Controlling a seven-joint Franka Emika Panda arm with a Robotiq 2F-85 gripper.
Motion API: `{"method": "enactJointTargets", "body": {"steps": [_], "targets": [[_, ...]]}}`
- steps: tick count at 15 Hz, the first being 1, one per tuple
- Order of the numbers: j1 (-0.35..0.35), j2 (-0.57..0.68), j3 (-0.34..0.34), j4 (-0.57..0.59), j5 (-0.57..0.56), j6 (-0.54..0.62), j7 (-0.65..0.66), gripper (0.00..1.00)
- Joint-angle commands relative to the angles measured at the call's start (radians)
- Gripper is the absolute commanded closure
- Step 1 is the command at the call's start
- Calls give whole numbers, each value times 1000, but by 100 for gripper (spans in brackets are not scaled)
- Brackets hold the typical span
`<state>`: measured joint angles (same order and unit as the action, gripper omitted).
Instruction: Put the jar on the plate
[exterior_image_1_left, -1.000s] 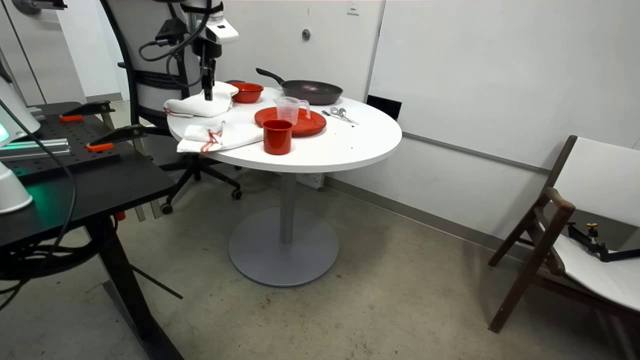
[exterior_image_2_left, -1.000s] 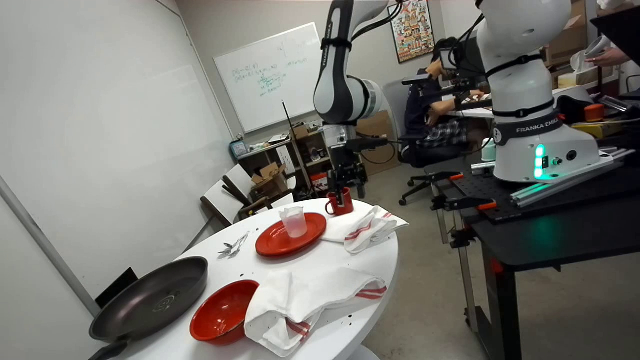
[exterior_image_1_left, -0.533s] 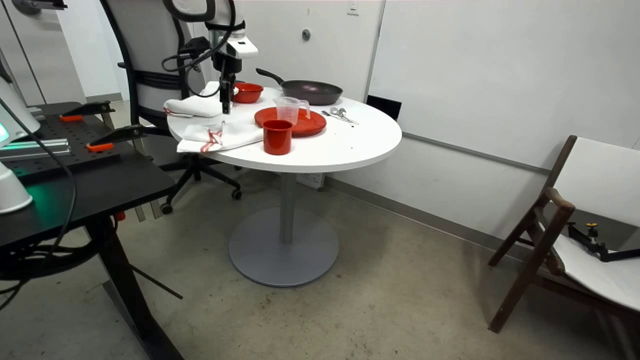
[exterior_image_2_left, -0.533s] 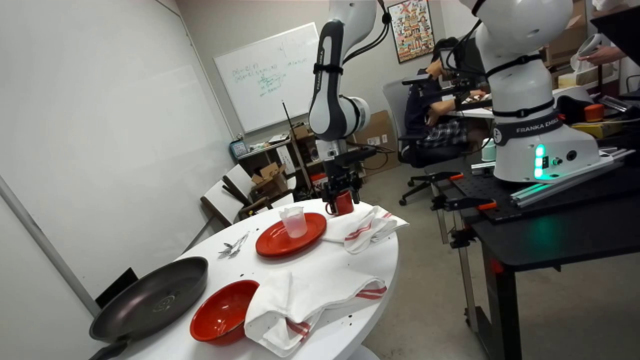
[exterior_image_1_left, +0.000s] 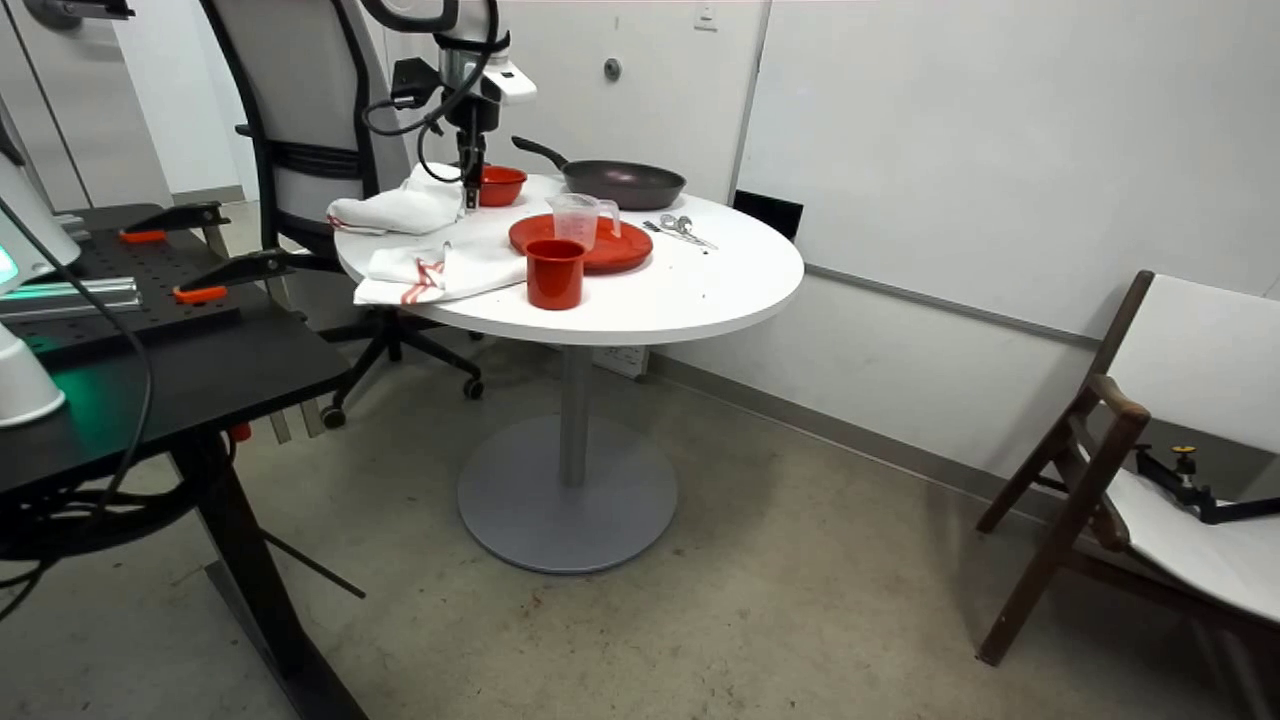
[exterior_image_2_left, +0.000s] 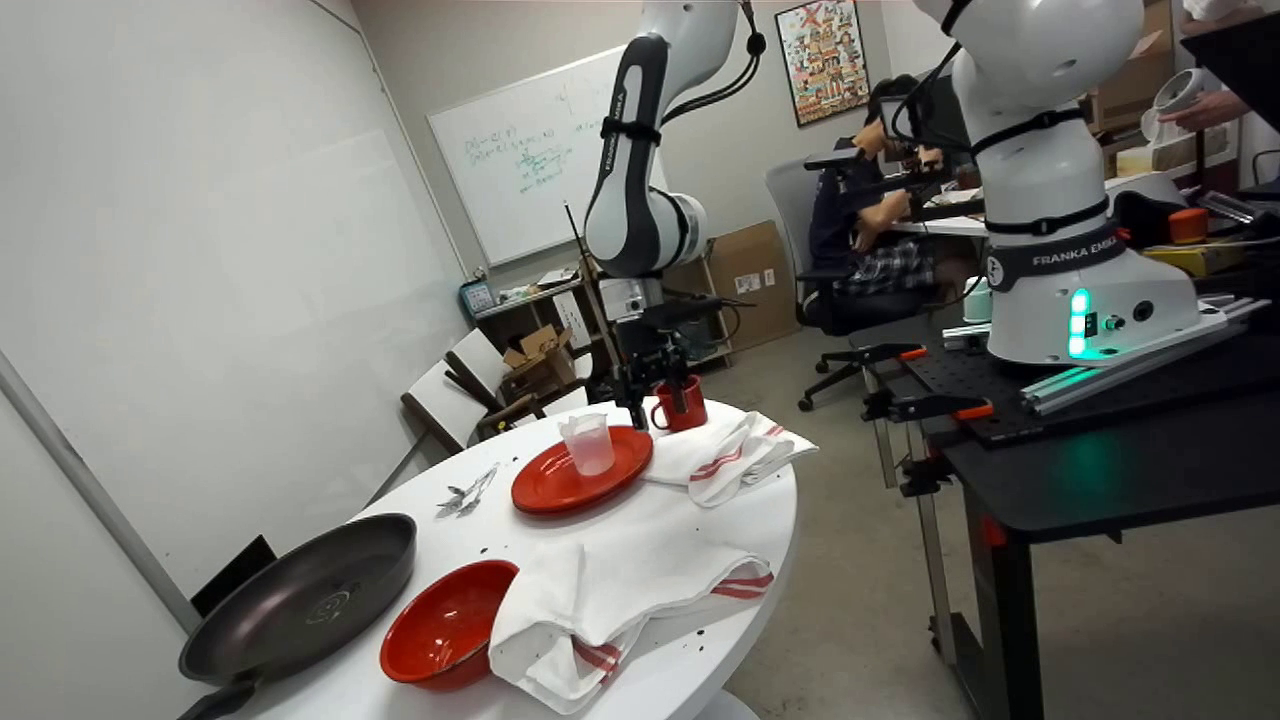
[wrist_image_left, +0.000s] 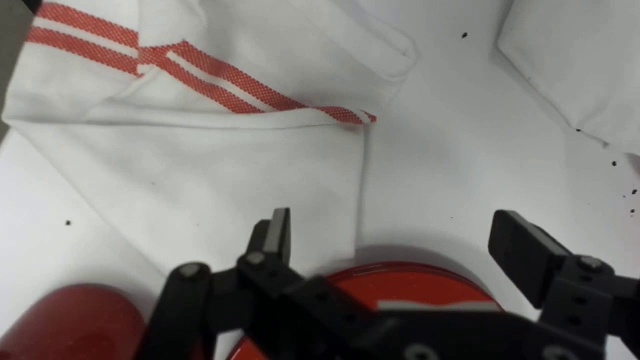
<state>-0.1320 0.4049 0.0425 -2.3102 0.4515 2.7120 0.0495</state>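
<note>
The jar, a translucent cup with a handle (exterior_image_1_left: 574, 222) (exterior_image_2_left: 588, 446), stands upright on the red plate (exterior_image_1_left: 625, 258) (exterior_image_2_left: 545, 490) in both exterior views. The plate's near edge (wrist_image_left: 410, 280) shows low in the wrist view. The rest of it is hidden behind the gripper. A pale strip over the plate there cannot be made out for certain. My gripper (exterior_image_1_left: 471, 200) (exterior_image_2_left: 660, 412) hangs above the table beside the plate, on the robot's side. In the wrist view the gripper (wrist_image_left: 391, 215) is open, its fingers wide apart with nothing between them.
A red mug (exterior_image_1_left: 555, 278) (exterior_image_2_left: 685, 402) stands beside the plate. A striped white cloth (wrist_image_left: 225, 165) lies below the gripper. Another cloth (exterior_image_2_left: 630, 600), a red bowl (exterior_image_2_left: 450, 630), a black pan (exterior_image_2_left: 300, 600) and metal utensils (exterior_image_1_left: 682, 230) are on the round white table (exterior_image_1_left: 720, 290).
The open gripper has moved toward the plate: rightward in one exterior view, first lower then slightly higher, and leftward in the other exterior view. The objects on the table have not moved.
</note>
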Motion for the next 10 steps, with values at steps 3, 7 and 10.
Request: {"method": "enactJointTargets", "body": {"steps": [3,7,10], "targets": [[-17,12,10,34,-39,-46,-97,0],[-22,-1,-1,-2,-63,-20,-127,0],[-43,-9,-11,-38,-58,-7,-150,0]]}}
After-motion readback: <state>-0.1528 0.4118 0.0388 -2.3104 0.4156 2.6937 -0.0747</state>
